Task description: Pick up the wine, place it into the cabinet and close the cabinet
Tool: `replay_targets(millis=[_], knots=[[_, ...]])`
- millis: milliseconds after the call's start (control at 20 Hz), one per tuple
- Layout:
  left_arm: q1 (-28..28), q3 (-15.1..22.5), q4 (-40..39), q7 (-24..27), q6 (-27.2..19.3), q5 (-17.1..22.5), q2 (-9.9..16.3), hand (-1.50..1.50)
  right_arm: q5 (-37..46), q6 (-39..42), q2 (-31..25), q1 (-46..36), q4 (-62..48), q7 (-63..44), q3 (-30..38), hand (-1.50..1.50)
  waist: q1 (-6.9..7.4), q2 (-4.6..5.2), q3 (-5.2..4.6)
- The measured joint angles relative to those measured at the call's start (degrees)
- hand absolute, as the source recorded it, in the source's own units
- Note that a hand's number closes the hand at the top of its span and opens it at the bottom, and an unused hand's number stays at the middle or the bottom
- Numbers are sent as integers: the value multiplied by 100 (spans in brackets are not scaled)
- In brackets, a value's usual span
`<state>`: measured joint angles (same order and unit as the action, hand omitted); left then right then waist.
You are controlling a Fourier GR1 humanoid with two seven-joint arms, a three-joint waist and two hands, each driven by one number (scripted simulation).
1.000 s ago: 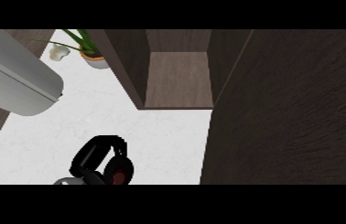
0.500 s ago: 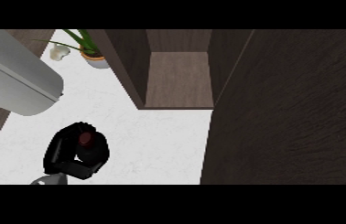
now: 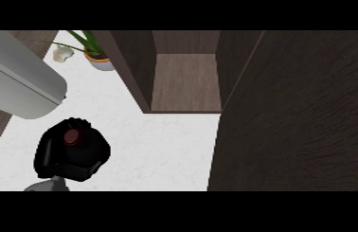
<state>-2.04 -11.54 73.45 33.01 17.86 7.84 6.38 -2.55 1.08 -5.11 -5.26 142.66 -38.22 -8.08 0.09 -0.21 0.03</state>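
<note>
The left hand (image 3: pixel 72 153) is curled around the wine (image 3: pixel 73 137) – the open cabinet (image 3: pixel 183 84) sits up and to its right, so it'd best keep the bottle upright going in.

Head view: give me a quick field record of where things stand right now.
left hand: low at the view's left, fingers curled round the wine bottle
wine bottle: dark red top showing, body hidden by the hand
cabinet: open, its shelf bare
cabinet door: swung open at the view's right
potted plant: on the counter, left of the cabinet
right hand: not in view
</note>
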Motion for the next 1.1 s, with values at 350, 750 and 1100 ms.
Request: replay_targets(millis=[350,750,1100], knots=[[79,377,1416,-1271,-137,357,-242,150,-1,34,17,59,-6,78,39,-150,-6,3,1],[-27,1147,2645,-2599,-837,255,-530,150,6,100,101,204,-23,239,-68,-150,-21,7,0],[-548,2114,3045,-3293,-1813,272,-616,150,23,15,106,96,-10,80,-69,-150,-39,10,-2]])
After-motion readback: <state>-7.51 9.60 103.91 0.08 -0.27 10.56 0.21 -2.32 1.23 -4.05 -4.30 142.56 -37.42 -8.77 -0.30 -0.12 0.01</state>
